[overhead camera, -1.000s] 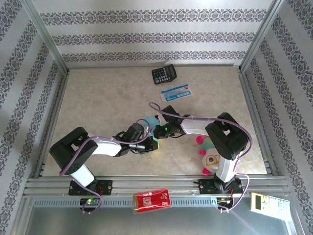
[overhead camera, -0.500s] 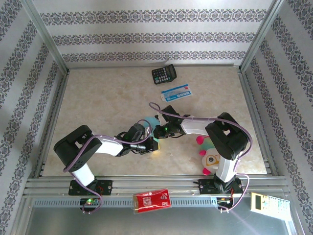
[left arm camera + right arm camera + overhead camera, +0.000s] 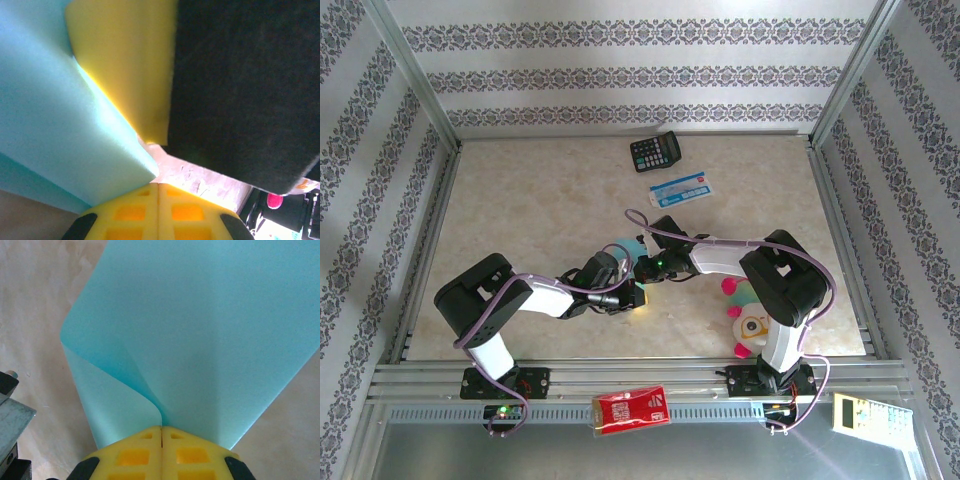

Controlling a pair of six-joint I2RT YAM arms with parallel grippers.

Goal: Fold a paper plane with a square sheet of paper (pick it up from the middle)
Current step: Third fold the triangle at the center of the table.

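The square sheet of paper (image 3: 626, 249) is light turquoise and hangs curled at mid table, between the two arms. My right gripper (image 3: 161, 427) is shut on it, and a soft bend of the sheet (image 3: 200, 330) runs into the seam of the yellow fingers. In the overhead view the right gripper (image 3: 644, 270) sits just right of the left gripper (image 3: 634, 296). My left gripper (image 3: 158, 184) is shut too. The sheet (image 3: 50, 100) slopes down over its left finger to the seam; I cannot tell whether it is pinched there. The right gripper's yellow finger (image 3: 130, 60) is close ahead.
A black calculator (image 3: 655, 152) and a blue-and-white card (image 3: 680, 188) lie at the back of the table. A plush toy (image 3: 745, 310) lies beside the right arm's base. A red packet (image 3: 632, 409) and a pale keypad device (image 3: 865, 412) rest on the front rail.
The left arm's elbow and upper links have swung a little to the right. Both grippers and the sheet have stayed where they were.
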